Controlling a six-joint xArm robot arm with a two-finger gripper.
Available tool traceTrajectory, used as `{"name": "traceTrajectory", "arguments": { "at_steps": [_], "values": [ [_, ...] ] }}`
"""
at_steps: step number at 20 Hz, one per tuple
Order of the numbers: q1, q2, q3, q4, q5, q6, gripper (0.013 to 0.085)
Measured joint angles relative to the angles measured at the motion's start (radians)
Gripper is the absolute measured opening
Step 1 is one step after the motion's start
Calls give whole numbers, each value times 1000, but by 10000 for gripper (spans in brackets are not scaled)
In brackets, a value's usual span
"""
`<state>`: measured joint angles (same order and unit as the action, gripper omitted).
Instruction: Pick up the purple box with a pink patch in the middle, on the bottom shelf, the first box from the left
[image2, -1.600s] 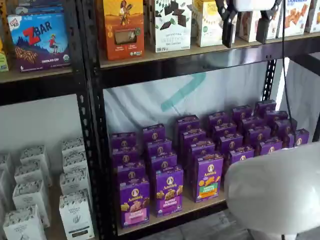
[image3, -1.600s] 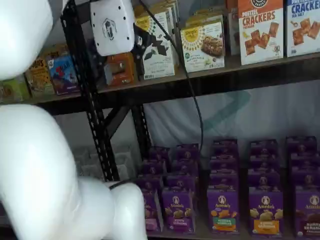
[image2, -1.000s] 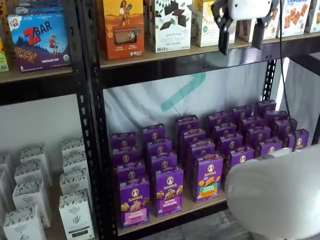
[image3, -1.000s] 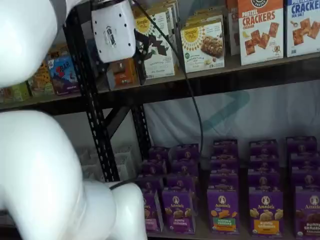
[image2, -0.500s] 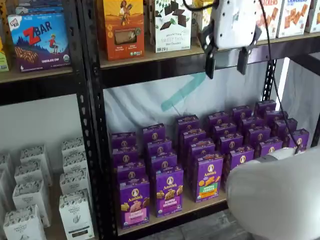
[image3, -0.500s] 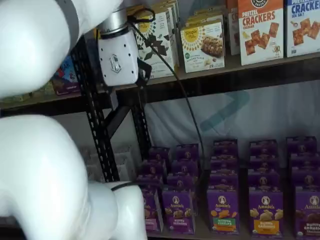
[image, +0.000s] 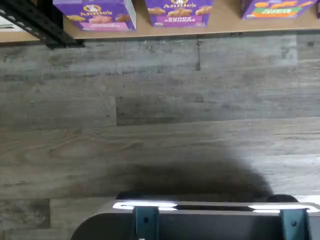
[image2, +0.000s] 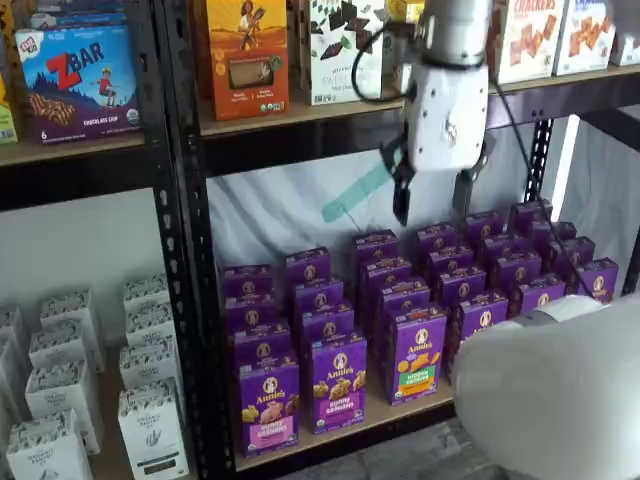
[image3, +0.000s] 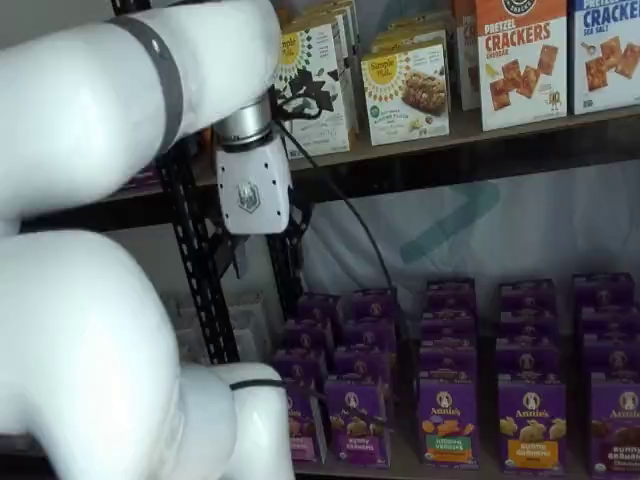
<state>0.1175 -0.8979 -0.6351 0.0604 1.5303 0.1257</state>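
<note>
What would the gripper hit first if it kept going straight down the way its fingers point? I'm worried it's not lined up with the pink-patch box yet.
Likely the floor: the gripper hangs open, empty, apparently in front of the shelves. The purple box sits left; depth is unclear.

A blue Zbar carton (image2: 77, 80) and an orange carton (image2: 246, 57) are sitting on the upper shelf. White cartons (image2: 152, 428) are standing in rows beside the rack. Grey wood-plank flooring (image: 160, 115) is lying below.

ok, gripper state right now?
White-bodied gripper with two black fingers: open, a clear gap between the fingers, nothing held; it hangs in front of the rows of purple cartons.
</note>
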Motion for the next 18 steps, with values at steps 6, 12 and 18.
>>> {"name": "traceTrajectory", "arguments": {
  "at_steps": [6, 12, 18],
  "values": [
    [38, 47, 154, -1, -177, 28, 850],
    [84, 91, 291, -31, -426, 76, 850],
    [123, 208, 350, -58, -618, 125, 850]
  ]
}}
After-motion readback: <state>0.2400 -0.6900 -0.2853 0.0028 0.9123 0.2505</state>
